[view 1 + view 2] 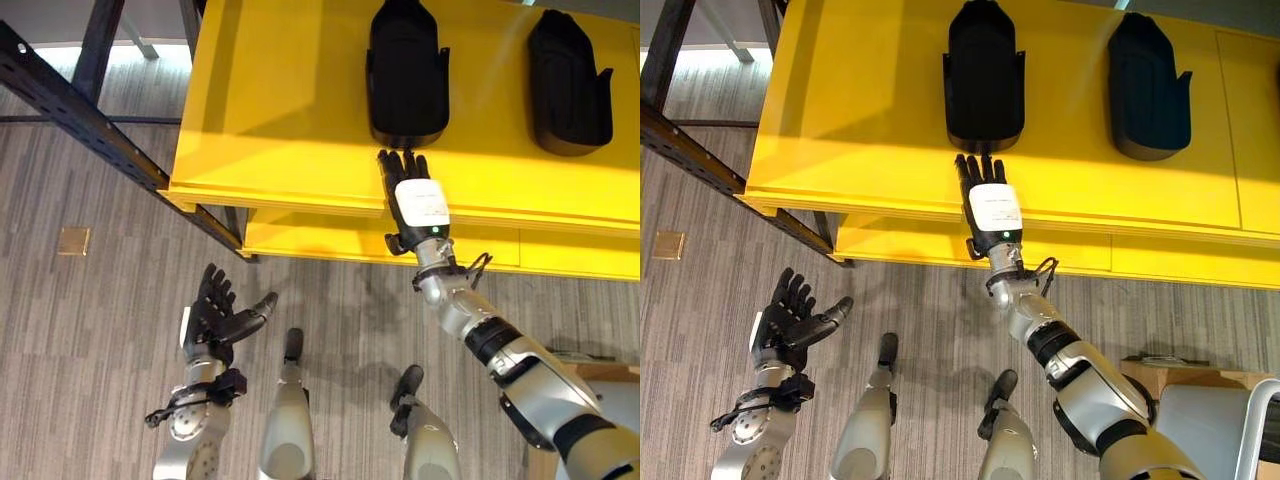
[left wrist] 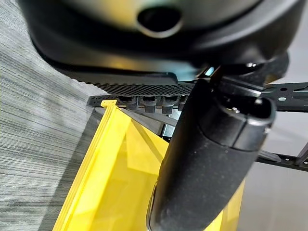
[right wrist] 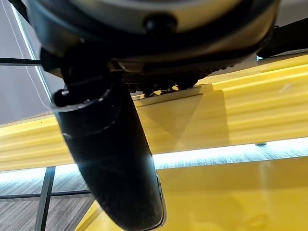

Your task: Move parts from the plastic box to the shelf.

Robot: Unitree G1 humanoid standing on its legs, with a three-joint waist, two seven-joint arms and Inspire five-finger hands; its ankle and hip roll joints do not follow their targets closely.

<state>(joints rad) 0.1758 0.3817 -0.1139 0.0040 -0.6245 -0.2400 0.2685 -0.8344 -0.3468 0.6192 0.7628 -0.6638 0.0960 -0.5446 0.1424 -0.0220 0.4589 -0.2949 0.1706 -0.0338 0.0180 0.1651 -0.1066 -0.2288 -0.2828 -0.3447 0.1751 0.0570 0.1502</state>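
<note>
Yellow shelf (image 1: 300, 110) over grey striped carpet (image 1: 90, 330).
Two black parts (image 1: 405, 70) near shelf's front edge; right hand (image 1: 412, 200) flat, fingers straight, beside one. Left hand (image 1: 215, 315) spread, empty, over carpet.

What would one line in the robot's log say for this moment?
right hand: open, flat on yellow shelf, just below nearer black part | left hand: open, empty, over floor | second black part: on shelf
</note>
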